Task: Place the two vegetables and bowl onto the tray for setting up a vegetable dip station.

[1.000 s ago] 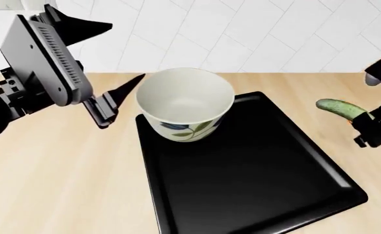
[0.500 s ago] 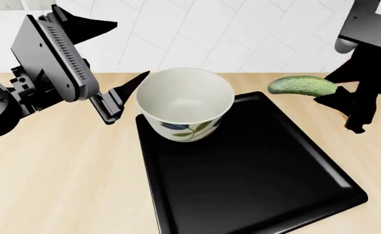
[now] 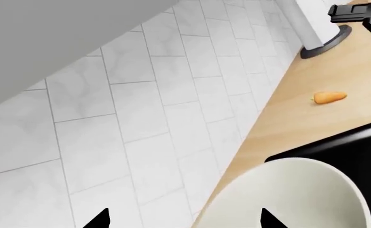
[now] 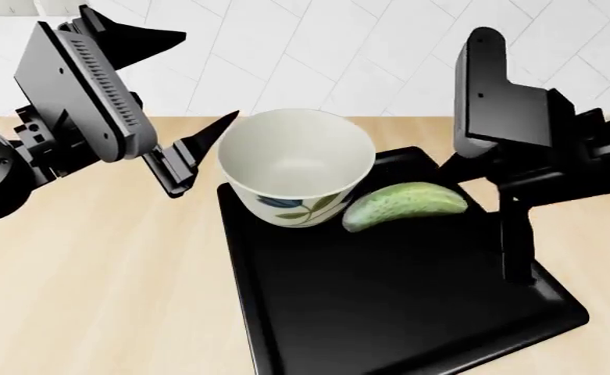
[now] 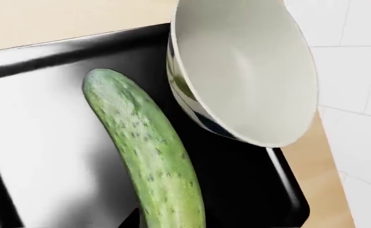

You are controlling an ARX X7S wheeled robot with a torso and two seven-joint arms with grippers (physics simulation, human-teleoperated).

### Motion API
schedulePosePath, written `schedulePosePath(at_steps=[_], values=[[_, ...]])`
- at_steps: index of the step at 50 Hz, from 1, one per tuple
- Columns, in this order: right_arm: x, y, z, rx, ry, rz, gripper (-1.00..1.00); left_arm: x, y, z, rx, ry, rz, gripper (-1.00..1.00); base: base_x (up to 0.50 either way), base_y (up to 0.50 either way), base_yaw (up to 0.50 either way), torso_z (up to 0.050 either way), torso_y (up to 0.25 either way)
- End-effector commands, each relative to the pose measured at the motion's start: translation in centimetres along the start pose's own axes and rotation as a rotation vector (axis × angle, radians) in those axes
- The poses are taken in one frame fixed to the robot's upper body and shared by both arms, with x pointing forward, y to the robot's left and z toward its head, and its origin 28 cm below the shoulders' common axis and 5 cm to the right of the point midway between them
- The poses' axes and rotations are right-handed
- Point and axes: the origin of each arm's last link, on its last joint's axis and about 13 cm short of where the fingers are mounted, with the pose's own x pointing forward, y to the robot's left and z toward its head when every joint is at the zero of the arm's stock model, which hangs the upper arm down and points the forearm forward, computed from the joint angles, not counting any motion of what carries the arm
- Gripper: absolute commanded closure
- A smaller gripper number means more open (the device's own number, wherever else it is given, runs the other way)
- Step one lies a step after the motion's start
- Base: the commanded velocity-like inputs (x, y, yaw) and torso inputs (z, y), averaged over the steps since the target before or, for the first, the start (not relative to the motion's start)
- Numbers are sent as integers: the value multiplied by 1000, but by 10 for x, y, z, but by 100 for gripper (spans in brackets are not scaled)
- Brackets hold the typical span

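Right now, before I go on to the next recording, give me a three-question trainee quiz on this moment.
1. True or false: the carrot lies on the black tray.
2. Multiple choice: where is the cucumber? A) in the sink, B) over the tray beside the painted bowl, C) inside the bowl.
3. Fill in: the inside of the bowl holds ____.

Key:
1. False. It lies on the wooden counter, apart from the tray.
2. B. The right gripper has it at one end; whether it rests on the tray cannot be told.
3. Nothing; the inside is plain and bare.
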Motion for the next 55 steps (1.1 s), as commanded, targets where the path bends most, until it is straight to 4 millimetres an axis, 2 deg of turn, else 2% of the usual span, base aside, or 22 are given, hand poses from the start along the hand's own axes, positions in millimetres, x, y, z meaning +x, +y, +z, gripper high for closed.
schedulePosePath(at_steps=[1,11,29,55], values=[[25,7,17,-95,-90,112,100,-1,0,1,-1,-4,4,-100,0,0,0,0,0],[46,9,23,-150,-133,185,100,-4,-2,-1,-8,-4,11,-100,0,0,0,0,0],[64,18,22,-179,-117,280,100,-7,-6,-6,-25,1,22,-100,0,0,0,0,0],[63,9,27,-207,-37,359,100,-9,-9,-9,-35,0,33,-100,0,0,0,0,0]])
